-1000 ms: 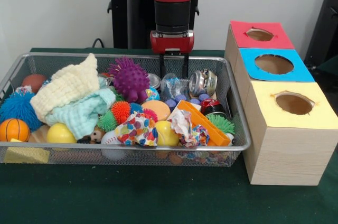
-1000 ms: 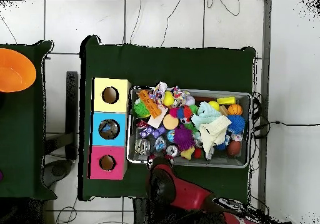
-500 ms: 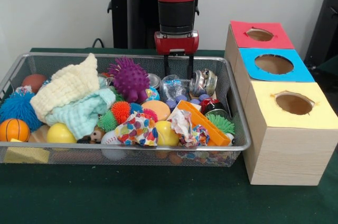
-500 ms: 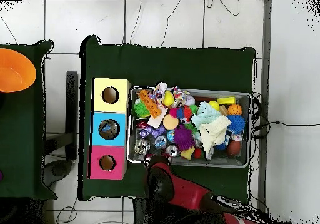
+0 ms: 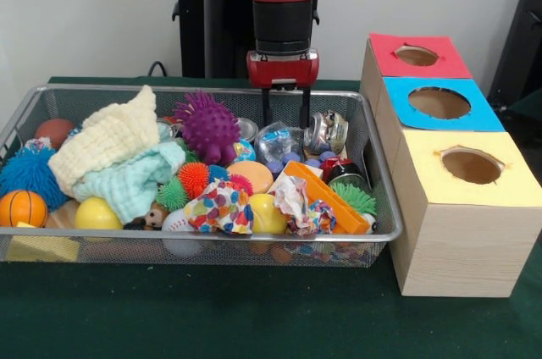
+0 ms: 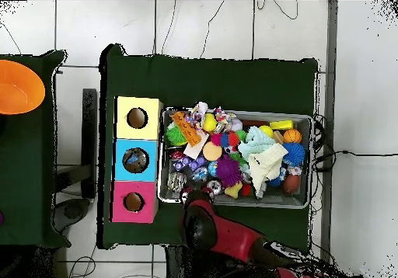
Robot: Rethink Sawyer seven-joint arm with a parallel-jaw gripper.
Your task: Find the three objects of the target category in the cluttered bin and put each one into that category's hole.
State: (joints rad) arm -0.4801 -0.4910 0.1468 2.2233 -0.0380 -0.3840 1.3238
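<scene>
My gripper [image 5: 284,124] hangs open over the back of the wire bin [image 5: 385,228], with nothing between its fingers. Its tips are just above a clear plastic bottle. A shiny metal can [image 5: 326,131] lies to the right of it and a purple spiky ball [image 5: 207,126] to the left. Beside the bin stands a row of boxes with a red hole [image 5: 416,55], a blue hole [image 5: 439,102] and a yellow hole [image 5: 471,166]. In the overhead view the arm [image 6: 204,222] covers the gripper at the bin's lower left edge.
The bin is crowded: a yellow and a mint cloth [image 5: 114,156], a blue fuzzy ball [image 5: 30,174], an orange ball [image 5: 22,207], a yellow ball [image 5: 97,214], an orange block [image 5: 326,196], crumpled patterned wrappers [image 5: 220,207]. An orange bowl [image 6: 17,87] sits on a side table.
The gripper has shifted a little to the right in the front view and stays open. The clear plastic bottle in the bin has shifted.
</scene>
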